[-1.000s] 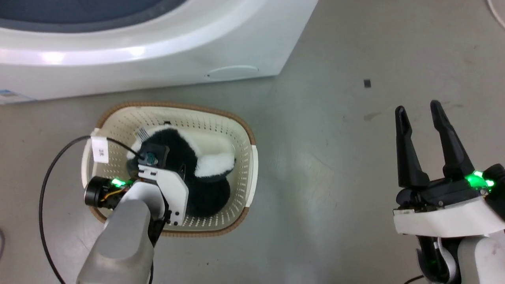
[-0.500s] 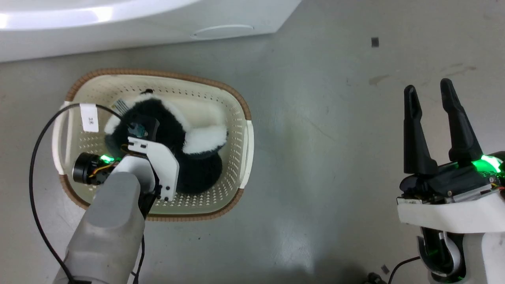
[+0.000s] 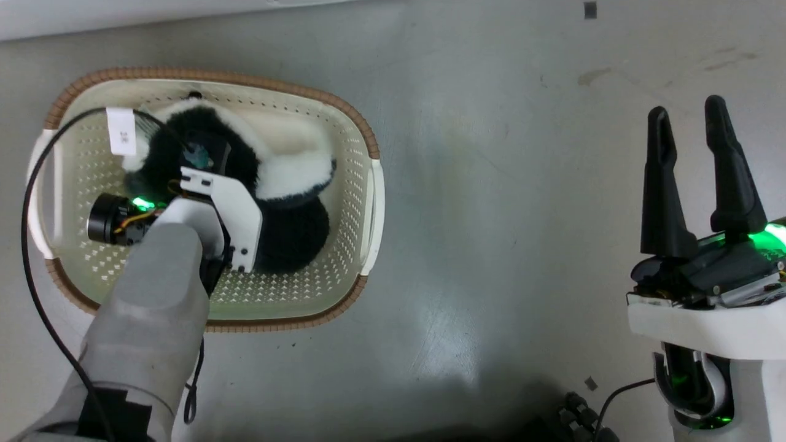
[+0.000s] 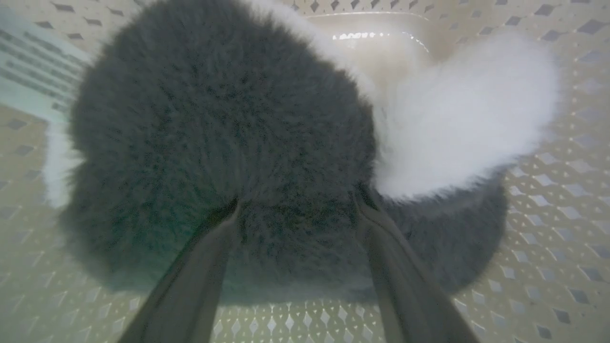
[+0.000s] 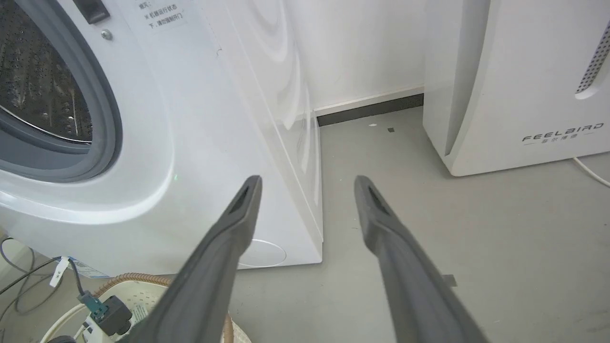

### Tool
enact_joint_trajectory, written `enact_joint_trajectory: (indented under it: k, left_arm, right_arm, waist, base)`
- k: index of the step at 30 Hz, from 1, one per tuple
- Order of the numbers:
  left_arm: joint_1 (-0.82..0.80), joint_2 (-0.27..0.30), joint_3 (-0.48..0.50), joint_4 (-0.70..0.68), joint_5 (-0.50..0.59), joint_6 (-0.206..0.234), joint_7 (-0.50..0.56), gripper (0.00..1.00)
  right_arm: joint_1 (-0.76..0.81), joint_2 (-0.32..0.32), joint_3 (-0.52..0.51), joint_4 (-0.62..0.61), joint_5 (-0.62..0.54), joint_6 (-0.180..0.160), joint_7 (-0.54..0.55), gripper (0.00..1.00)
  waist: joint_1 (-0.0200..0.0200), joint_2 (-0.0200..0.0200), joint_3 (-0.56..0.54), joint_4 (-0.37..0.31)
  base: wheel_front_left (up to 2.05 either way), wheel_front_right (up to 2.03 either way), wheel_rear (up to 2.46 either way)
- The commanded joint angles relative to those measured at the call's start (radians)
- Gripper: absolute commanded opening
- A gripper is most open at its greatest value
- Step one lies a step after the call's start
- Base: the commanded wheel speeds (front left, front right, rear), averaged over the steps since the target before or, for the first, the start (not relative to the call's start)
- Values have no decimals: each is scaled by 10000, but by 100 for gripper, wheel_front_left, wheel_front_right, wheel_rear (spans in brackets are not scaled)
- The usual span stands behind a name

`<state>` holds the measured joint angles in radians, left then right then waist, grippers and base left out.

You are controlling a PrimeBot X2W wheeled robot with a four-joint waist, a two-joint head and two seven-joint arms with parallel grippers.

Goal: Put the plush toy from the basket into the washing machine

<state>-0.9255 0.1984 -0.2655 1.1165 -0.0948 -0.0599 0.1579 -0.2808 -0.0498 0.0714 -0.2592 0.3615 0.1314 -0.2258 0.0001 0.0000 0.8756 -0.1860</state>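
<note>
Left tool [image 4: 295, 200], spread, presses into the plush toy [image 4: 214, 109] in the basket [image 3: 347, 209]; right tool [image 3: 686, 105] spread.

The plush toy [image 3: 288, 227], fluffy black with white patches, lies curled inside the cream, brown-rimmed basket [image 3: 344, 123] on the floor. Nearby, the white washing machine [image 5: 200, 143] shows its steel drum.

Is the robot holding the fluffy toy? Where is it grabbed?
Not yet. The left gripper has its fingers spread, tips in the black fur of the plush toy, not squeezing. The right gripper is open, empty.
</note>
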Motion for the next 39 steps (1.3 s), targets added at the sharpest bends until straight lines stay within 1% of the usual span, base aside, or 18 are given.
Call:
enact_joint_trajectory:
  k: [1,8,9,10,11,14,22,26,32,39]
  left_arm:
    - [-161,46,-101,409,-83,39,114,100]
    - [-712,215,-415,1129,-161,50,270,100]
    - [-772,248,-460,1232,-177,35,325,96]
    - [-840,282,-516,1334,-180,24,328,42]
    - [-918,317,-574,1437,-178,24,286,0]
    - [-1075,387,-707,1743,-235,-31,308,0]
    - [-801,400,-769,1743,-382,-15,14,0]
    - [-533,330,-702,1743,-569,-20,-183,0]
    - [-37,118,-801,1743,-693,-169,-640,0]
    - [527,-191,-1078,1743,-711,-384,-1363,0]
  right_arm:
    - [-285,-4,31,-108,162,-6,-90,100]
    - [-474,-4,100,-216,415,-7,-236,100]
    - [-494,-4,110,-223,458,-7,-256,100]
    - [-514,-4,116,-229,503,-7,-277,100]
    - [-533,-4,111,-237,553,-7,-298,100]
    - [-603,-4,107,-251,694,-7,-360,100]
    - [-545,-4,211,-66,749,-7,-360,100]
    - [-382,-4,273,121,742,-7,-360,100]
    - [-58,-4,309,414,645,-7,-360,100]
    - [494,-4,239,758,435,-7,-360,100]
  waist:
    - [-1,0,154,-53]
    - [-1,0,562,-192]
    - [-1,0,603,-217]
    - [-1,0,637,-242]
    - [-1,0,666,-262]
    - [-1,0,697,-308]
    - [-1,0,-107,-260]
    - [-1,0,-733,-232]
    - [-1,0,-1834,-91]
    - [-1,0,-3195,325]
  base:
    - [0,0,0]
    - [0,0,0]
    - [0,0,0]
    - [0,0,0]
    - [0,0,0]
    - [0,0,0]
    - [0,0,0]
    - [0,0,0]
    - [0,0,0]
    - [0,0,0]
